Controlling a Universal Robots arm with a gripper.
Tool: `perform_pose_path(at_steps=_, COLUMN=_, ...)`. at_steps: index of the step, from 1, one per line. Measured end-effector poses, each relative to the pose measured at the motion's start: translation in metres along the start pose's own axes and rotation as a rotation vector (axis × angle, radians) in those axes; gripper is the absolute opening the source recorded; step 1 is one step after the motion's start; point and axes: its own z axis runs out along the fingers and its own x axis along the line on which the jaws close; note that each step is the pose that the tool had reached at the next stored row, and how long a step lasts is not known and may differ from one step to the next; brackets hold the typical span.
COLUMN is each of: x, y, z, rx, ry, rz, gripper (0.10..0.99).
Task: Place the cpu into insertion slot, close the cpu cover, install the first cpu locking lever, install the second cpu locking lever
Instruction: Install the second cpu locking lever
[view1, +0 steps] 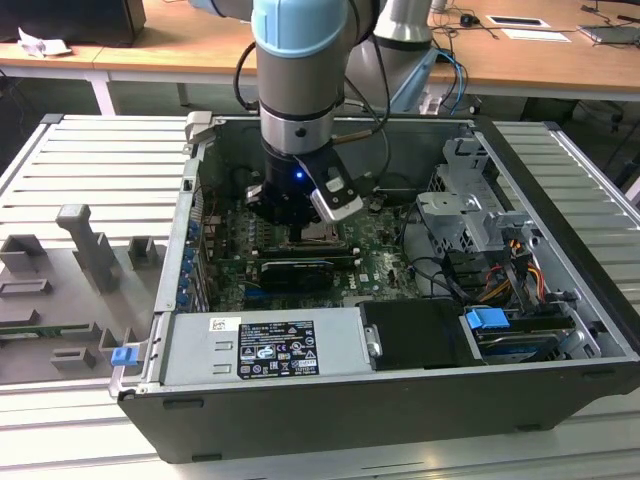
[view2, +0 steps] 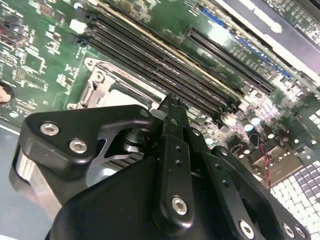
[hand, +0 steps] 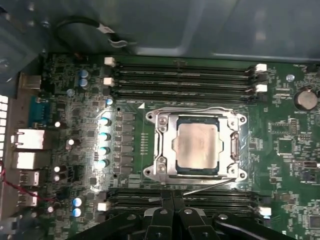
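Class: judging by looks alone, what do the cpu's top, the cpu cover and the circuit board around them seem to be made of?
The cpu: likely metal, matt pale silvery-grey top with dull smudges. The cpu cover: apparently stamped bright metal, a thin silvery frame catching glints. The circuit board: probably lacquered laminate, glossy green with fine traces and small soldered parts.

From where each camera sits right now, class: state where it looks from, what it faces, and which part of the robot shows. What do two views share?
Exterior view: off the arm, above and outside the open computer case, facing the arm's wrist over the motherboard.
First wrist view: on the arm, looking straight down at the cpu under the cpu cover; the gripper shows.
Second wrist view: on the arm, slanting low across the memory slots; the gripper's black linkage shows.
Shared: both wrist views show the memory slots.
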Motion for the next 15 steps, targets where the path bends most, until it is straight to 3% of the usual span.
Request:
perform_pose_path(at_steps=8, x=0.0015, y=-0.0023, z=0.0205, rx=-0.01, ry=-0.0003, rz=0.0, gripper=0.106)
perform_pose_path(at_steps=11, x=0.0043, y=-0.0074, z=0.0226, rx=-0.031, ry=-0.0019, rz=0.001, gripper=0.106)
perform_pose_path(at_steps=15, x=0.0088, y=-0.0122, z=0.0221, rx=-0.069, ry=-0.0041, rz=0.001, gripper=0.106)
